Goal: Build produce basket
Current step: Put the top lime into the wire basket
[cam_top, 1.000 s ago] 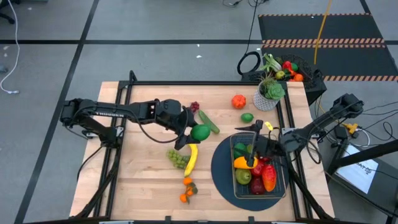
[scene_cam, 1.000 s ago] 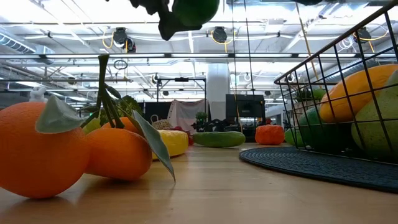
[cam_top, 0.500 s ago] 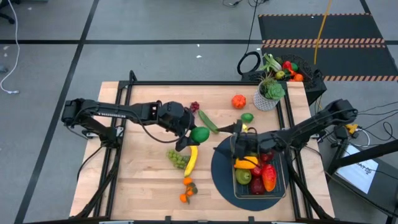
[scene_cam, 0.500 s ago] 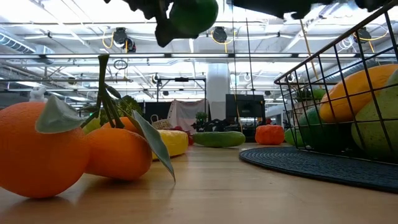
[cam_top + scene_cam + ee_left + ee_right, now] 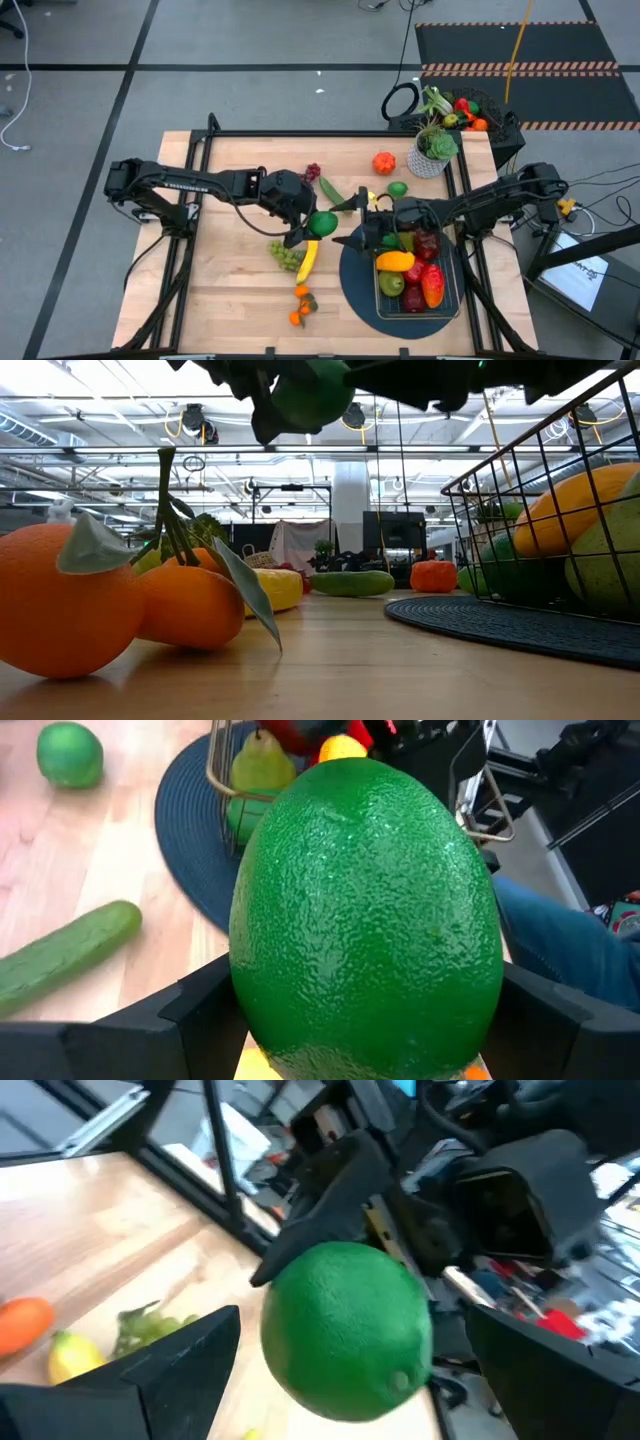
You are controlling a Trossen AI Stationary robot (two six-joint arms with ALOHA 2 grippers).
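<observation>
My left gripper [image 5: 312,226] is clamped on a big green lime [image 5: 322,222], holding it above the table just short of the dark round mat [image 5: 352,268]. My right gripper [image 5: 352,222] faces it with fingers spread wide around nothing, the lime between them but untouched. The wire basket [image 5: 456,296] with its fruit sits on the mat beside me.

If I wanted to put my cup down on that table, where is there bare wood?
Bare wood lies along the table's left side, left of the green grapes, banana and oranges. The middle is crowded: left gripper holds a lime, right gripper beside it. The basket is nearly full.
</observation>
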